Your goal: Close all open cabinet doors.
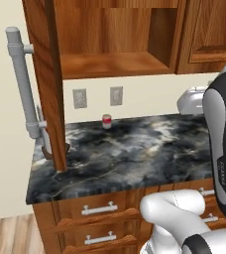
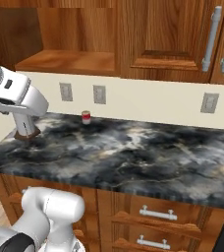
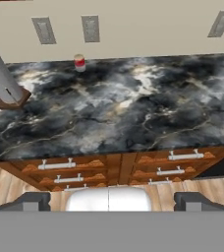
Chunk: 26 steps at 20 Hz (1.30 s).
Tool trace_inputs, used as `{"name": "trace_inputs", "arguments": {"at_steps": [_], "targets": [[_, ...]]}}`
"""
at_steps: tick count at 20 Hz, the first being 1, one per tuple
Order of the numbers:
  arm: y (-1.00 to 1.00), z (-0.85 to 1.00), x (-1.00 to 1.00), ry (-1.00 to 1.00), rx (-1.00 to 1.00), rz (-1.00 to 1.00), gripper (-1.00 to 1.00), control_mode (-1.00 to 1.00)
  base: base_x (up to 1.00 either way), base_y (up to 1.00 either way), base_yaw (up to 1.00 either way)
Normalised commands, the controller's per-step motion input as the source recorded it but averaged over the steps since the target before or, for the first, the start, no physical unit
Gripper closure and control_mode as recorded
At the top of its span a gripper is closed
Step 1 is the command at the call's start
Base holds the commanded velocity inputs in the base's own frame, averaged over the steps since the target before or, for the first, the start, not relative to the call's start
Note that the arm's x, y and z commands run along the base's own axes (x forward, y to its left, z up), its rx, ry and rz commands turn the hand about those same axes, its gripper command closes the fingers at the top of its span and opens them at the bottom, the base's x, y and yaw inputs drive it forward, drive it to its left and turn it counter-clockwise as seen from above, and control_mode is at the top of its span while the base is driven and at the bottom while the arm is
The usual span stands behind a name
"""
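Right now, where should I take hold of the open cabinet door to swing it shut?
Probably the bar handle on the open door: it is long, vertical and stands off the panel on posts, so fingers can close across it. Come from the door's left, outer face, and push right toward the open shelf.

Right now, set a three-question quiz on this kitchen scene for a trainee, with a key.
1. True or false: the upper cabinet door at the counter's left end stands open, edge-on in the left base view.
2. Which small thing stands on the dark marble counter near the wall outlets? A) a red-and-white can B) a green bowl C) a kettle
3. Fill in: the wooden drawers under the counter have ____ silver handles.

Key
1. True; its shelf shows bare behind it, while the upper doors to the right are shut.
2. A, the can.
3. horizontal
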Motion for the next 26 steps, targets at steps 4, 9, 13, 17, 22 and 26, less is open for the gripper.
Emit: {"name": "trace_inputs", "arguments": {"at_steps": [4,9,13,17,22,26], "targets": [[0.00,0.00,0.00,0.00,0.00,0.00,-1.00,1.00,0.01,0.06,-0.05],[0.00,0.00,0.00,0.00,0.00,0.00,-1.00,1.00,0.00,0.27,-0.05],[0.00,0.00,0.00,0.00,0.00,0.00,-1.00,1.00,0.03,0.33,-0.02],[0.00,0.00,0.00,0.00,0.00,0.00,-1.00,1.00,0.06,0.41,0.00],[0.00,0.00,0.00,0.00,0.00,0.00,-1.00,1.00,0.00,0.24,0.00],[0.00,0.00,0.00,0.00,0.00,0.00,-1.00,1.00,0.00,0.19,0.00]]}}
